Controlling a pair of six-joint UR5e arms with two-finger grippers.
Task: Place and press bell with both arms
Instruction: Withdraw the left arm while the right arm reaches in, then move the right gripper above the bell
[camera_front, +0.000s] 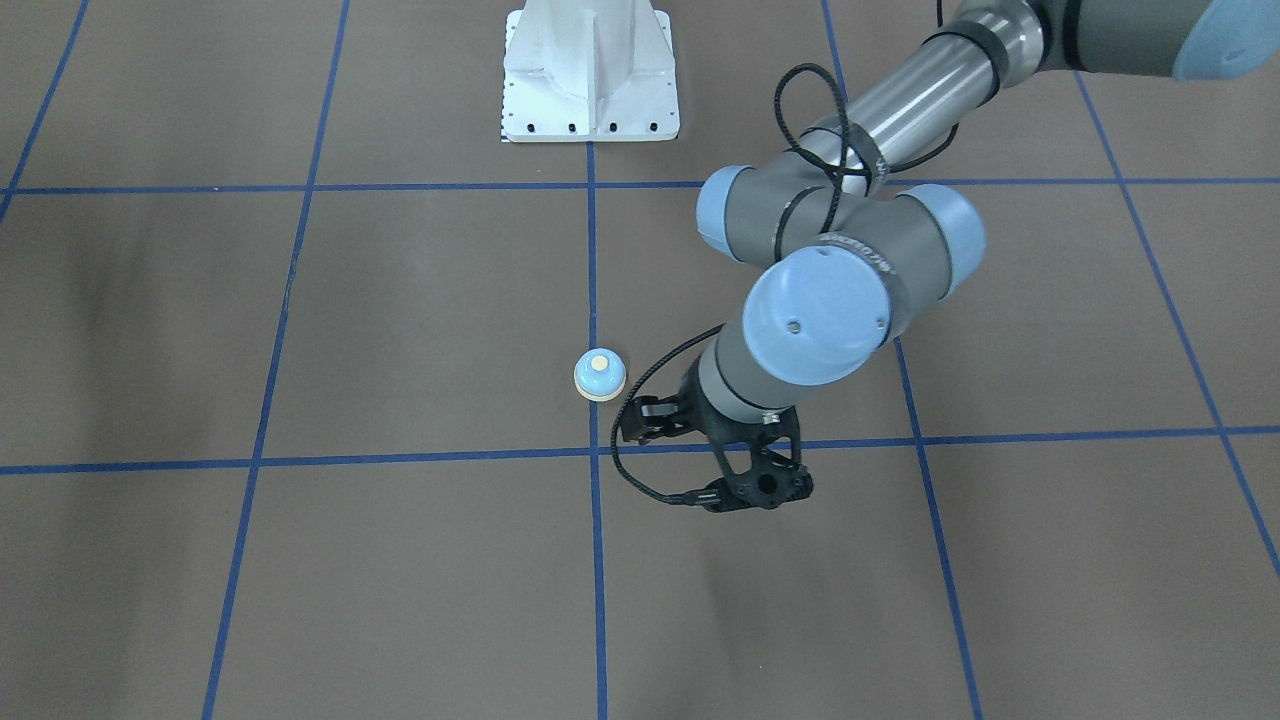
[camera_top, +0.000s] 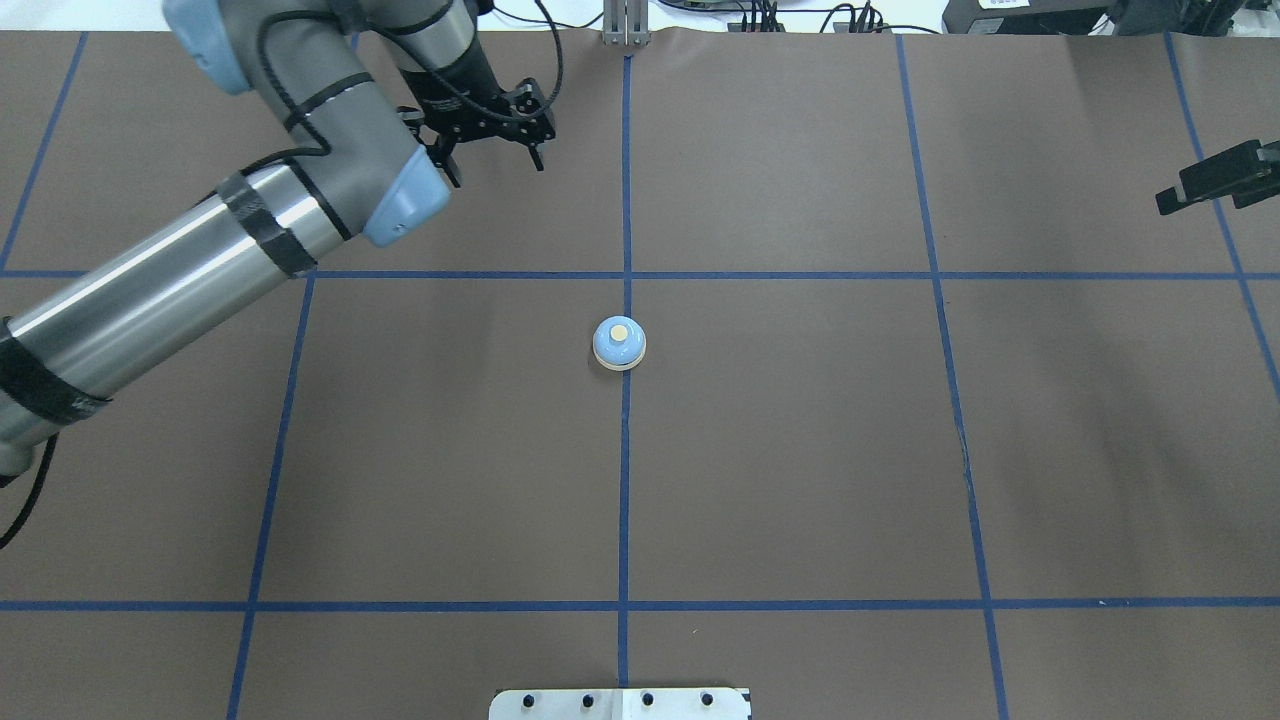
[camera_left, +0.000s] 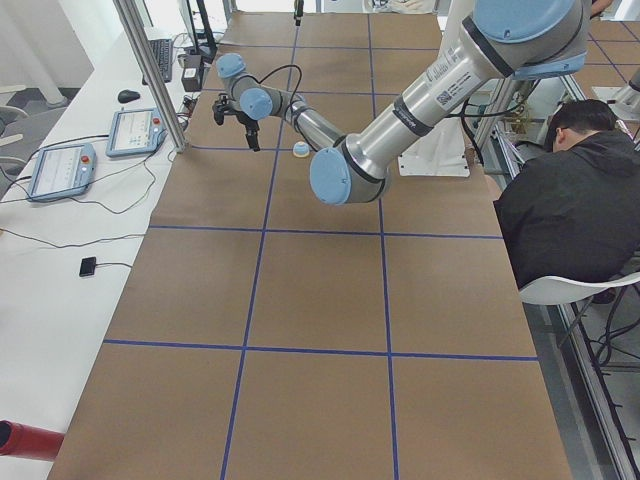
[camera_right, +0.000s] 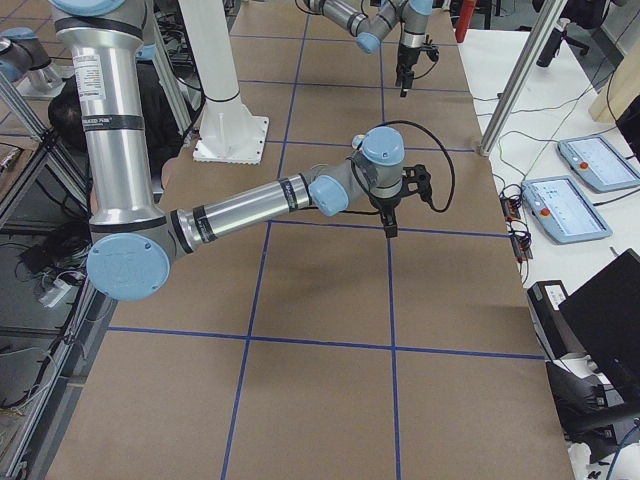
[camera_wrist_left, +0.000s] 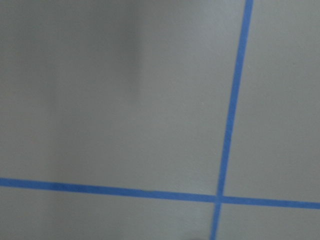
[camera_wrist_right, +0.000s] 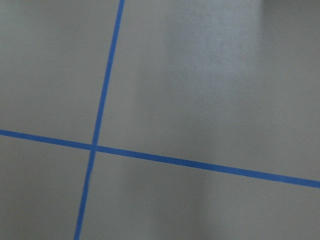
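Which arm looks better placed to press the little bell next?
Left. The left end effector, empty, hovers near the bell; the right end effector is far off, at the overhead view's edge.

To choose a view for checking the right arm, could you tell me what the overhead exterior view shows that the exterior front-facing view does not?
Only the overhead view shows a black part at its right edge, probably the right gripper, and cables past the table's far edge. Only the front-facing view shows the white pedestal's upright body. Both show the bell standing alone on the centre tape line, and the left arm with its open left gripper away from the bell.
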